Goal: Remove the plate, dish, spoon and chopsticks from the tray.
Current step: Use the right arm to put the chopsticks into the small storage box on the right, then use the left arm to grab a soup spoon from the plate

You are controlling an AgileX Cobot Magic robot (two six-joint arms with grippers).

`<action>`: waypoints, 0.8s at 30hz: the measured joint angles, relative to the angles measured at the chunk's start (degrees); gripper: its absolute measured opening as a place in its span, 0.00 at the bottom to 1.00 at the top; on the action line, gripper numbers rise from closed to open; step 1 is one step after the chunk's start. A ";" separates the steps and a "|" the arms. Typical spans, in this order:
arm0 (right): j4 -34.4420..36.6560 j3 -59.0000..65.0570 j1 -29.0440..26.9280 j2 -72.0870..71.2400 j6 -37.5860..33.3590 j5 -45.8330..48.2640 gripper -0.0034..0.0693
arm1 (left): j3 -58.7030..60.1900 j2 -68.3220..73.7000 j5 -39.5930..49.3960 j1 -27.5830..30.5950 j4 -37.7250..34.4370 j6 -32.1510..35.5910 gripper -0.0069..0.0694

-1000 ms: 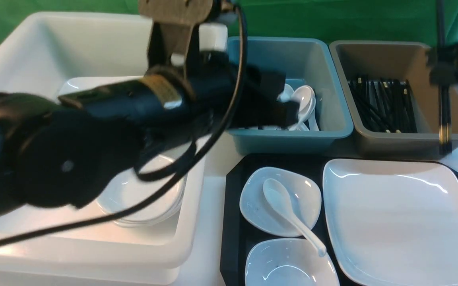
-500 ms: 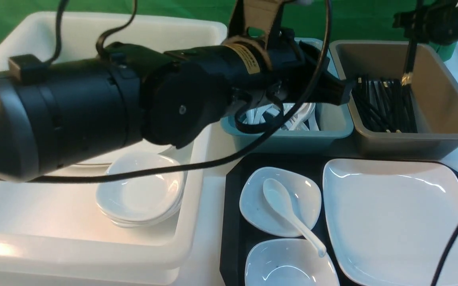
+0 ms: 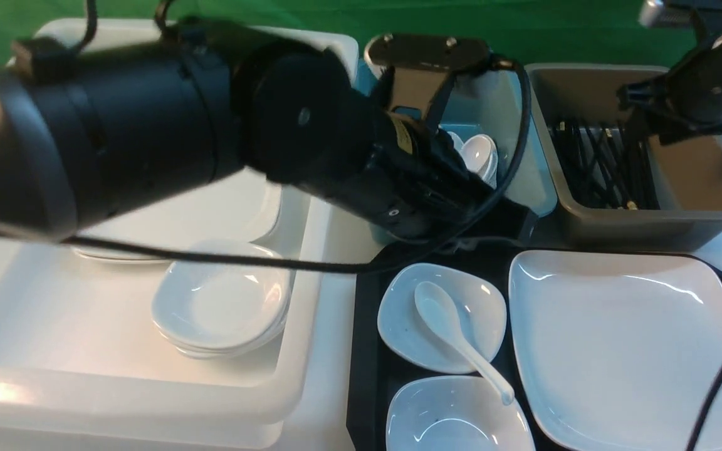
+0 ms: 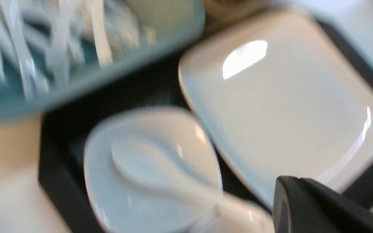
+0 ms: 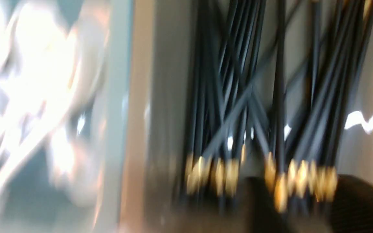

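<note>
On the black tray (image 3: 367, 351) a white spoon (image 3: 455, 332) lies in the farther small dish (image 3: 483, 307), with a second small dish (image 3: 449, 419) nearer and the large square plate (image 3: 630, 344) on the right. My left gripper (image 3: 514, 228) hovers shut over the tray's far edge. In the left wrist view it (image 4: 290, 194) shows above the plate (image 4: 287, 97), beside the spoon (image 4: 147, 165). My right gripper (image 3: 640, 134) is low over the brown-grey tub (image 3: 706, 181). In the right wrist view it (image 5: 306, 207) is open and empty above black chopsticks (image 5: 238, 97) lying in the tub.
A big white tub (image 3: 148, 388) on the left holds stacked small dishes (image 3: 223, 307) and flat plates (image 3: 198, 219). The teal tub (image 3: 524, 181) behind the tray holds several white spoons (image 3: 480, 153). My left arm (image 3: 148, 125) stretches across the white tub.
My right gripper dropped into the brown-grey tub and opened; the chopsticks it held now lie there. My left gripper swung from over the teal tub down to the tray's far edge.
</note>
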 joint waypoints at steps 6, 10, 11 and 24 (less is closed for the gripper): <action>2.85 -0.31 0.10 -10.22 -4.39 13.56 0.10 | -10.25 7.51 14.76 0.00 -1.84 -4.31 0.09; 6.98 1.35 0.16 -18.14 -7.96 15.62 0.09 | -13.51 13.56 18.96 -0.18 -4.94 -5.70 0.10; 7.90 3.31 0.23 -21.43 -8.25 15.62 0.09 | -13.88 16.09 19.86 -0.29 -5.28 -6.26 0.12; 10.32 28.08 1.96 -44.45 -8.34 10.40 0.11 | -14.44 23.92 16.57 -0.60 -0.11 -16.66 0.64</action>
